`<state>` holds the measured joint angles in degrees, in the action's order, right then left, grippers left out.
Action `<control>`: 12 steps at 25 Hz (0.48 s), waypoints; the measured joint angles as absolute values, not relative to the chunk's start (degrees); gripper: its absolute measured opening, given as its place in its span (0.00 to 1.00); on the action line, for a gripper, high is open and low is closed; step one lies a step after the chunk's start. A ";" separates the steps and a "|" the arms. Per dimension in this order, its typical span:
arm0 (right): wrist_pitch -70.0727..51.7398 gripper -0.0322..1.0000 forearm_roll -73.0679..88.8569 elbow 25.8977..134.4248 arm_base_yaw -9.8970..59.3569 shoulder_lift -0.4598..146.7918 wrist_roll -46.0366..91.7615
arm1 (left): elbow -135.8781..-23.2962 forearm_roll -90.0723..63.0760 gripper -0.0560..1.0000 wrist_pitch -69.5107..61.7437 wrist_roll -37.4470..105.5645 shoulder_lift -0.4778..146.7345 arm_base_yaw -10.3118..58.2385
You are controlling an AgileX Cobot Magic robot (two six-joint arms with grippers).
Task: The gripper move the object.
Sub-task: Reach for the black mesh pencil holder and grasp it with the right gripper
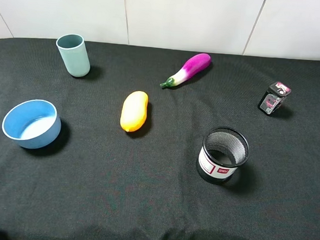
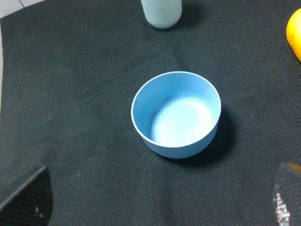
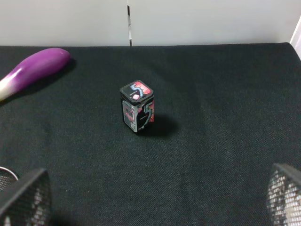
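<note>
1. Step: pre-reach, nothing grasped yet. R gripper (image 3: 155, 202) has its jaws spread wide and empty. L gripper (image 2: 157, 200) is also open, hovering by the blue bowl (image 2: 176, 117).
2. Pen cup (image 1: 223, 155) stands upright on the black cloth (image 1: 144, 195), right of centre, well apart from the small box (image 1: 274, 98).
3. Next, prob.: R arm must swing toward the cup, straddle its wall, then close.
4. Hidden: both arms are nearly out of the ext. view, and the cup is barely a sliver in the R wrist view.

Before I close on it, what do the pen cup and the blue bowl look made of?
Pen cup: black wire mesh, likely metal; light shows through its wall. Its white label band may be paper. Blue bowl: probably plastic, smooth and matte, even colour, soft sheen.
</note>
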<state>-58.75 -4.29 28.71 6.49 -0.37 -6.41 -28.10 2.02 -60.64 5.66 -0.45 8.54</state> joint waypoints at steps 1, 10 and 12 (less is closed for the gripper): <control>-58.75 0.70 -4.29 28.71 6.49 -0.37 -6.41 | -28.10 2.02 0.99 -60.64 5.66 -0.45 8.54; -58.75 0.70 -4.29 28.71 6.49 -0.37 -6.41 | -28.10 2.02 0.99 -60.64 5.66 -0.45 8.54; -58.75 0.70 -4.29 28.71 6.49 -0.37 -6.41 | -28.10 2.02 0.99 -60.64 5.66 -0.45 8.54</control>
